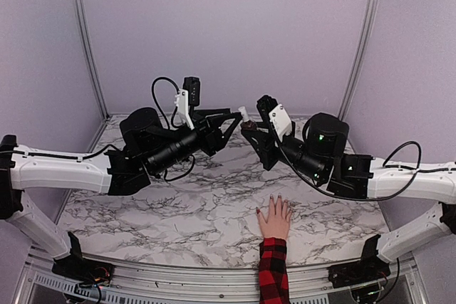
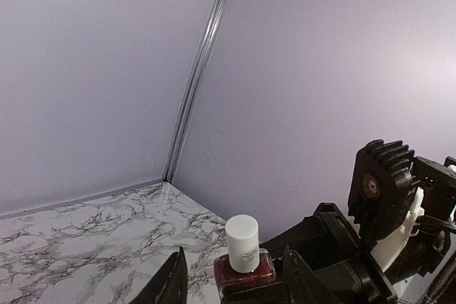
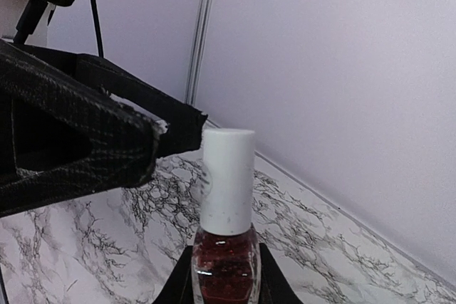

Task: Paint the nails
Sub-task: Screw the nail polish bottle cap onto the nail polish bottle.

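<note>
A pale hand (image 1: 274, 220) in a red-and-black plaid sleeve lies flat on the marble table near the front edge. The nails (image 1: 275, 198) show as tiny dark tips pointing away from me. Above mid-table my right gripper (image 1: 251, 133) (image 3: 224, 275) is shut on the dark red body of a nail-polish bottle (image 3: 224, 265), held upright with its white cap (image 3: 228, 179) on. My left gripper (image 1: 231, 120) (image 2: 234, 255) stands open with its jaws just short of the white cap (image 2: 242, 242). One of its fingers (image 3: 107, 147) ends right beside the cap's top.
The marble table (image 1: 178, 204) is enclosed by lilac walls with metal corner posts (image 1: 85, 40). Both arms reach inward over the middle of the table, meeting above it. The hand lies below and in front of the right arm.
</note>
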